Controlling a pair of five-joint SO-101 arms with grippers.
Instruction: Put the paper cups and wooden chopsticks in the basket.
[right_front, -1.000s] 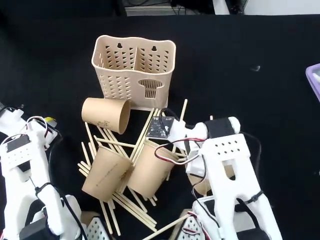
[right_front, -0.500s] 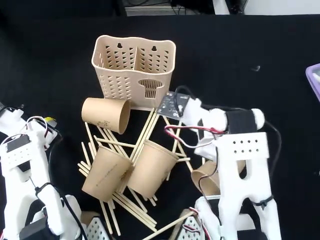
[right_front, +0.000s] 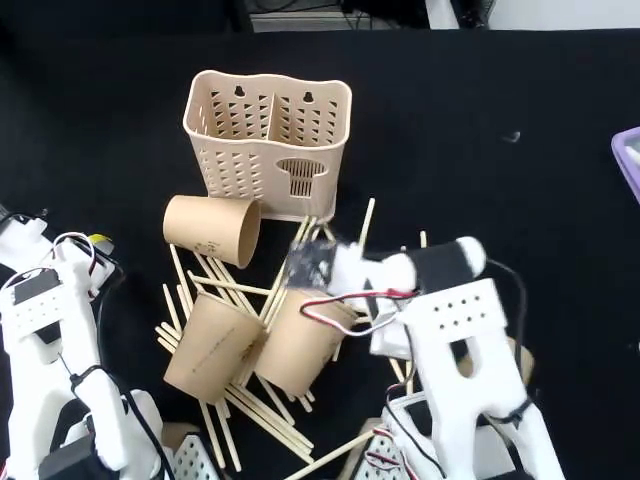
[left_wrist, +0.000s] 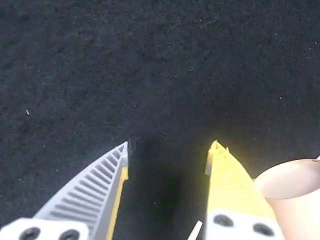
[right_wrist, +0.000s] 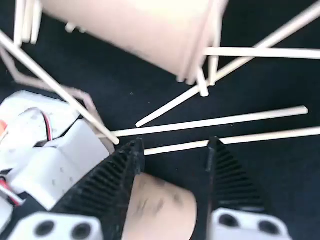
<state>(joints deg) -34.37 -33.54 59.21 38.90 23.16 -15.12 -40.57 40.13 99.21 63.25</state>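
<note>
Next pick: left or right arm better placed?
Right, likely. The right gripper, open, sits over chopsticks with a paper cup close by it. The left gripper, also open, is over bare black cloth, another cup at its side.

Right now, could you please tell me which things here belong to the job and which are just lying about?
For the job:
basket
paper cups
wooden chopsticks

Just lying about:
purple object, far right in the high view, apart from the pile
</note>
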